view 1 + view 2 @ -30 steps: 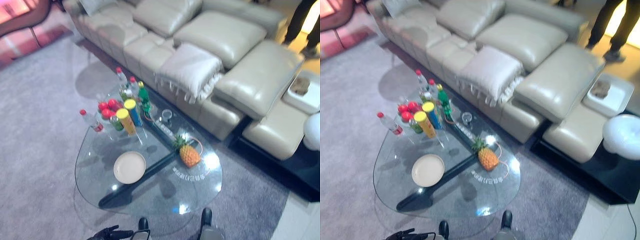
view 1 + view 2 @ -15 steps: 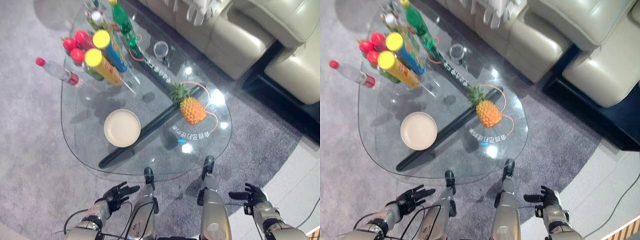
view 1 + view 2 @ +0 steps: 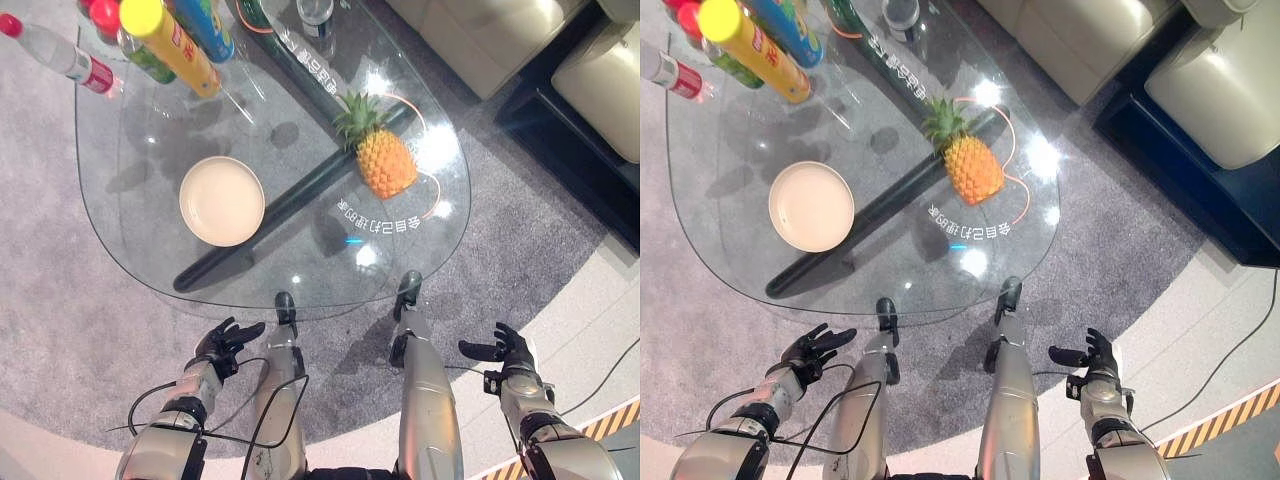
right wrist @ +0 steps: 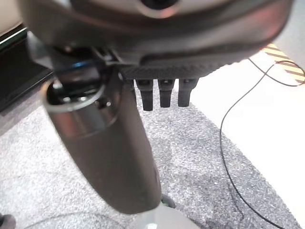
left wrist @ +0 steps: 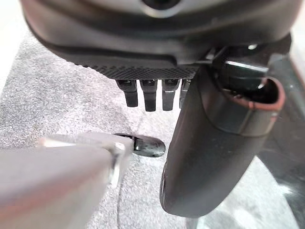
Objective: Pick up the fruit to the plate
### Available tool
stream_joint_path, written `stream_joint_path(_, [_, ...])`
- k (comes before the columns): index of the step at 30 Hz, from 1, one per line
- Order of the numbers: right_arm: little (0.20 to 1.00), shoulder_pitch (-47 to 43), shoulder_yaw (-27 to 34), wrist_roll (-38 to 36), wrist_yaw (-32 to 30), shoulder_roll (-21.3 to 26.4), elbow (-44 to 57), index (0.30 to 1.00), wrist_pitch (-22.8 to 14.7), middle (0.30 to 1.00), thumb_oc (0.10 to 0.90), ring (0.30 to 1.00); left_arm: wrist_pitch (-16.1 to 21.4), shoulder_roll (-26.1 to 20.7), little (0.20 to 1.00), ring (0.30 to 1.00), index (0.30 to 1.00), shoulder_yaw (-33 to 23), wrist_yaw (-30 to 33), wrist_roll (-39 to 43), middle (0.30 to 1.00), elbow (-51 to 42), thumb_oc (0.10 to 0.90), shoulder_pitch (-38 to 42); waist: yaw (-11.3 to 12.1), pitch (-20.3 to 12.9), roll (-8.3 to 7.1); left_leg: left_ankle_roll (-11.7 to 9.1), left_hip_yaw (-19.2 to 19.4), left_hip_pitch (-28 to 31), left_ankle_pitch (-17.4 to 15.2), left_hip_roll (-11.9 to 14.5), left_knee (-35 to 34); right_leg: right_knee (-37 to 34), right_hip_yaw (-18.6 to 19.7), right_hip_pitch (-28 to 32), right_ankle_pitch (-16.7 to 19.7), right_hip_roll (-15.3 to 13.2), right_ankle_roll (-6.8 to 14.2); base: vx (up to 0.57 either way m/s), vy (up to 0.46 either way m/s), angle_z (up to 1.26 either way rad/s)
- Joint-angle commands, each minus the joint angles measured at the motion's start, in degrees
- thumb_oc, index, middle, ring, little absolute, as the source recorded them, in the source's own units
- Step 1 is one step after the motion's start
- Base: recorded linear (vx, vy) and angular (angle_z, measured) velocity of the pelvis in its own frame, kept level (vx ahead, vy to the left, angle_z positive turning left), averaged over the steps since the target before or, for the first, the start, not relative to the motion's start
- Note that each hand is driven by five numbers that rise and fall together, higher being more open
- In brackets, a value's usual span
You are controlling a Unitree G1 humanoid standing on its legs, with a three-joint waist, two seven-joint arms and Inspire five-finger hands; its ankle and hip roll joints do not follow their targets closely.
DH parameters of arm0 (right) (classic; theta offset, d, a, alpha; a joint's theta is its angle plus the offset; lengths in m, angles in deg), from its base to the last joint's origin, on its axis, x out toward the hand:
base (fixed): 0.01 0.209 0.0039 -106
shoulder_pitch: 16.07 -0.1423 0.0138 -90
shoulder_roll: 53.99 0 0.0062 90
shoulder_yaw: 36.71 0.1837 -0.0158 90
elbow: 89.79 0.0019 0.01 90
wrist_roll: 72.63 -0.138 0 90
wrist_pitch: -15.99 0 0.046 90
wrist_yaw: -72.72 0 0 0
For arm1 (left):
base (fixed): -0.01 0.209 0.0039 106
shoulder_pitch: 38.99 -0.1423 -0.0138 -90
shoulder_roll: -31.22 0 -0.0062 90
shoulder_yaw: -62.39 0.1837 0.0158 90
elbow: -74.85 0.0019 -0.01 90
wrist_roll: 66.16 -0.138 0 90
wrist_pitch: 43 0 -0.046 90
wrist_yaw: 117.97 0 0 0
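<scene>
**Both hands empty and low, pineapple lying on the glass table apart from the plate**

A rounded glass tabletop [image 3: 120, 250] stands on a grey carpet [image 3: 60, 330], seen from above. A pineapple [image 3: 385, 165] lies on its side near the tabletop's right edge, its green leafy crown pointing toward the far edge. A round, cream-coloured plate [image 3: 222, 200] sits toward the left half of the tabletop, closer to the near edge, with nothing on it. The pineapple and the plate are well apart, with a dark bar [image 3: 290, 200] under the glass running diagonally between them.

At the tabletop's far left corner stands a cluster of containers: a tall yellow canister [image 3: 170, 45] leaning beside a blue one [image 3: 205, 25], a green bottle [image 3: 150, 62] just beside them, and a clear bottle with a red cap [image 3: 55, 55] standing near the left edge. A small glass [image 3: 315, 10] stands at the far edge.

The left hand [image 3: 222, 345] hangs below the near edge of the tabletop, over the carpet, fingers spread and relaxed, holding nothing. The right hand [image 3: 500, 350] hangs to the right of the tabletop, also over the carpet, fingers loosely splayed and empty. Neither hand touches the table. In the wrist views each hand's fingers [image 5: 150, 95] point down toward the carpet.

A beige sofa [image 3: 500, 30] and a dark low platform [image 3: 560, 140] lie beyond the tabletop's far right.
</scene>
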Motion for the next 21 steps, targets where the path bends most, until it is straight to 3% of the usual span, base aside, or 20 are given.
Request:
stream_joint_path(1, [0.9, 3.27, -0.28, -2.98, -0.95, 2.1, 1.62, 0.9, -0.99, 0.9, 0.8, 0.9, 1.81, -3.34, 0.9, 0.9, 0.9, -0.1, 2.1, 1.31, 0.9, 0.8, 0.8, -3.54, 0.07, -1.08, -0.2, 0.46, -2.24, -6.56, 2.11, 0.48, 3.43, 11.65, 2.38, -3.6, -7.69, -4.41, 3.97, -0.04, -0.026, -0.02])
stream_joint_path(21, [0.9, 0.43, -1.6, -6.31, -1.54, 2.49, 1.93, 0.9, -2.02, 0.9, 0.8, 0.9, 3.12, -3.02, 0.9, 0.9, 0.9, 2.86, -0.42, -0.17, 0.9, -0.73, 0.8, -2.83, 0.45, -1.08, 0.4, 0.69, -2.79, -9.94, 1.35, 0.12, 5.77, 13.84, 1.5, -6.97, -7.95, -4.68, 3.04, -0.01, -0.016, -0.03])
